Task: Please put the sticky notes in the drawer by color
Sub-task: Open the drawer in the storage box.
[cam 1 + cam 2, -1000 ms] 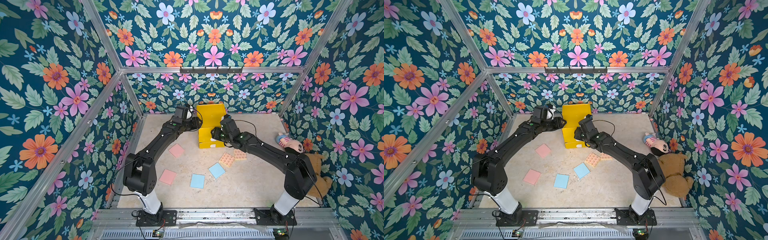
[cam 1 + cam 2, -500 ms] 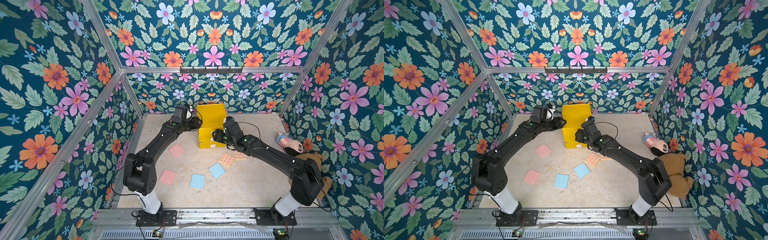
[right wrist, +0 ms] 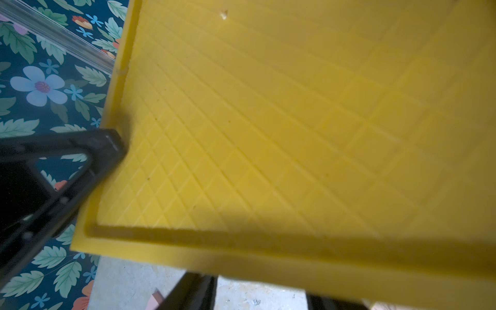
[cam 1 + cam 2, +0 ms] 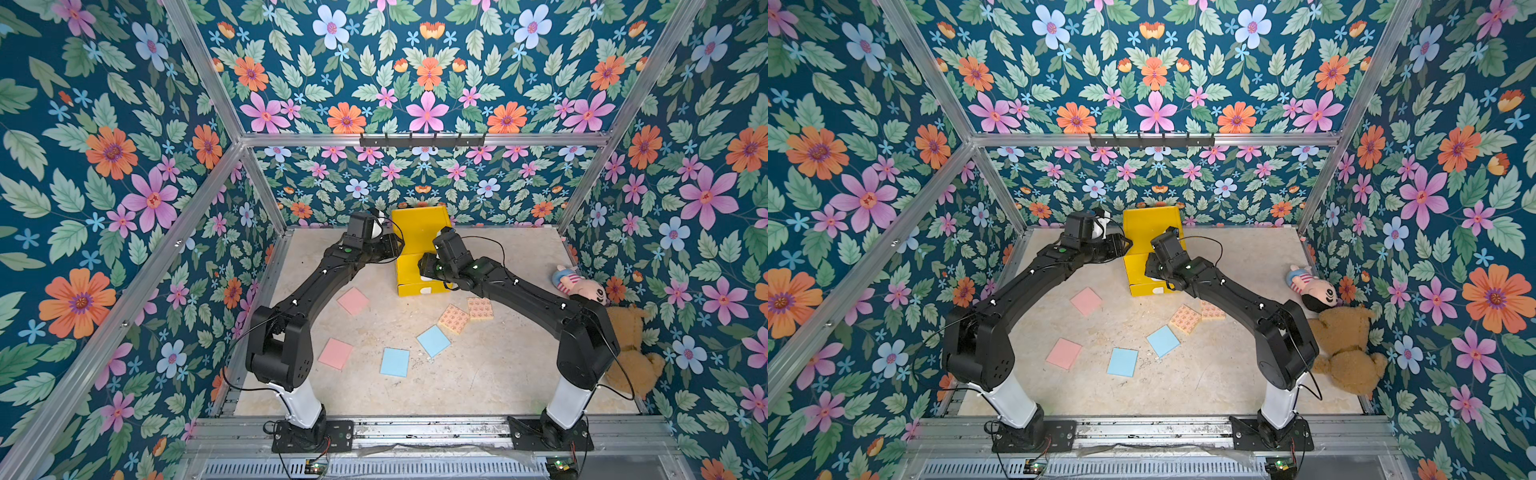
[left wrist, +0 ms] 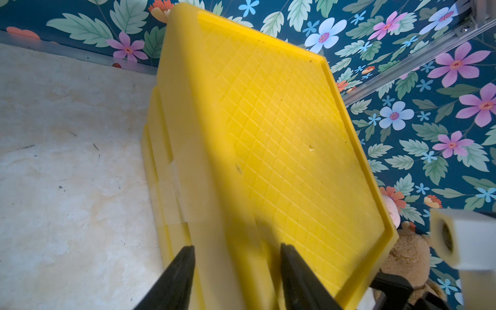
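Where the table meets the back wall, we see the drawer standing upright, a white tab showing low on its front. The left gripper reaches the drawer's upper left corner. In the left wrist view its fingers stand on either side of that corner with yellow plastic filling the gap, so we take it as grasping the drawer; the right wrist view shows one of those fingers touching the rim.

The right gripper sits against the drawer's front. Its own camera shows its fingers apart but half hidden under the yellow rim, and we cannot tell whether it is clenched on anything.

All six notes lie flat on the table in front of the drawer. One pink note lies just beside the left arm; the other pink note lies nearer the front edge. One blue note and the other blue note lie near each other in the middle. One patterned note touches or overlaps the other patterned note, which lies partly under the right arm.

Against the right wall we find a doll just beside a teddy bear, both well apart from the drawer.
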Robot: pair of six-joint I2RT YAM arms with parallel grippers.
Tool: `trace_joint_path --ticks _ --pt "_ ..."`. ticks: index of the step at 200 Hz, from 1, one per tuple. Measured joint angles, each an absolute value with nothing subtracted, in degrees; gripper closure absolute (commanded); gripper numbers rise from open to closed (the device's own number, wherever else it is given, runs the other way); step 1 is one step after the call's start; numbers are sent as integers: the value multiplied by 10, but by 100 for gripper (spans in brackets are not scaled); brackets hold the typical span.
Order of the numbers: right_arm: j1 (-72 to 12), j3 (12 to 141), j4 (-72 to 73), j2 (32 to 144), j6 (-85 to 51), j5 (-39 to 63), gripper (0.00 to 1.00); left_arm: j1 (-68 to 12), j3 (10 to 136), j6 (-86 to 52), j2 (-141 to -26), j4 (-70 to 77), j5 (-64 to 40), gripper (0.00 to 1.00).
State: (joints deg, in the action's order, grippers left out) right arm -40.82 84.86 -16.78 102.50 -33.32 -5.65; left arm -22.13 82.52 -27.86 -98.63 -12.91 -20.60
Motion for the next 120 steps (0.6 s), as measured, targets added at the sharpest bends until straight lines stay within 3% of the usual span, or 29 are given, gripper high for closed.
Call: trace_joint_path --ticks 63,120 --pt "-409 850 -174 1023 -326 -66 57 -221 823 -271 -985 -125 -206 43" --pt "-426 814 -174 991 -316 -75 57 -218 821 -268 -984 -127 -211 43"
